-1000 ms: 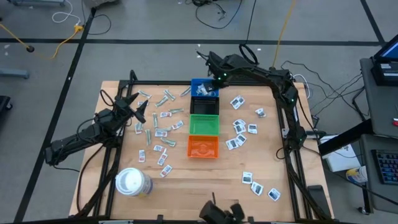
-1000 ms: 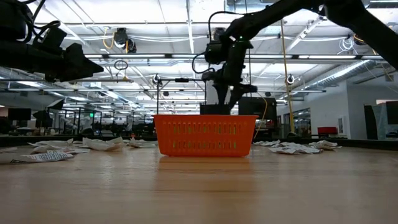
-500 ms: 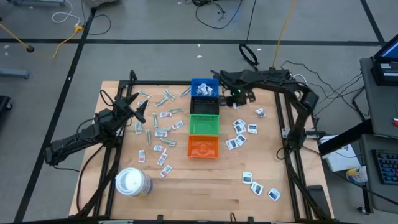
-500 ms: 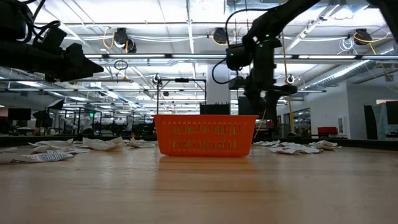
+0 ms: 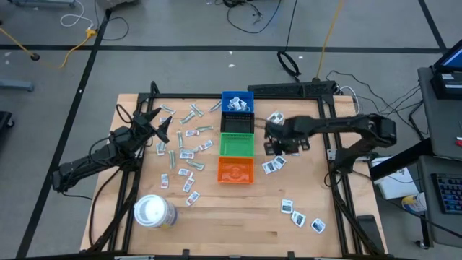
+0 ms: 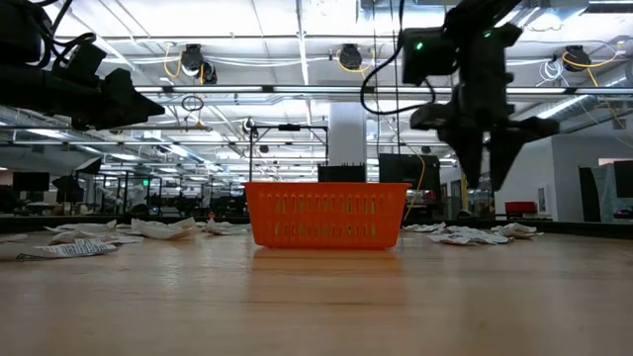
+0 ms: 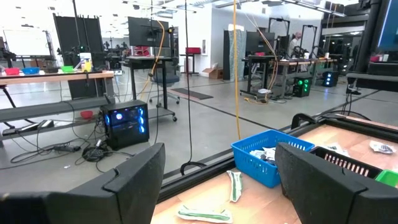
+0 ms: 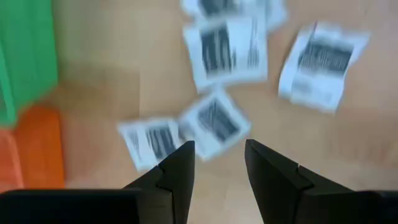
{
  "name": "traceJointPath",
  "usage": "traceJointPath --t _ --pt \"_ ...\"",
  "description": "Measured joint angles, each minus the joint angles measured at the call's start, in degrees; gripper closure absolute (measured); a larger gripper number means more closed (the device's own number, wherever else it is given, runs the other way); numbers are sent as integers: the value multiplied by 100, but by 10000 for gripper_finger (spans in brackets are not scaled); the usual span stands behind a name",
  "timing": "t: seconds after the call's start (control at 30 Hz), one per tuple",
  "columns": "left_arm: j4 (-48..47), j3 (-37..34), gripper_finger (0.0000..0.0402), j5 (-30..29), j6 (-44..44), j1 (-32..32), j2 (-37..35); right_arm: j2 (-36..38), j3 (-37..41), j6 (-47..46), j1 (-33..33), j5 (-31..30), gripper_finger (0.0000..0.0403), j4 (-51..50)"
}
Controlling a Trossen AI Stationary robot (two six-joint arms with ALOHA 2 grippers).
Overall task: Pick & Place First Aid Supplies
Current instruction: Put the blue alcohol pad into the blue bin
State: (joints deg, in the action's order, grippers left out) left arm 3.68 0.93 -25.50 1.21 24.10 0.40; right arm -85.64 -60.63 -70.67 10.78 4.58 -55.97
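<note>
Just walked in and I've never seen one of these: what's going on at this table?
A two-armed robot is sorting little first aid packets into small bins. The right gripper, fingers apart and empty, hangs over a cluster of white square packets right of the green bin and orange bin. The blue bin already holds some. The left gripper waits open over packets on the table's left.

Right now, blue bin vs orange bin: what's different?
The blue bin sits at the far end of the bin row; the orange bin sits at the near end, with the green bin between them. The blue bin holds white packets; the orange bin looks empty. Both are small rectangular baskets of similar size.
</note>
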Motion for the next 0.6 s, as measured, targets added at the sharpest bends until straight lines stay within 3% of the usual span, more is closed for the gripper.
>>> traceJointPath --t 0.6 --pt "0 0 96 0 1 -1 2 340 261 -2495 -3610 15 268 2"
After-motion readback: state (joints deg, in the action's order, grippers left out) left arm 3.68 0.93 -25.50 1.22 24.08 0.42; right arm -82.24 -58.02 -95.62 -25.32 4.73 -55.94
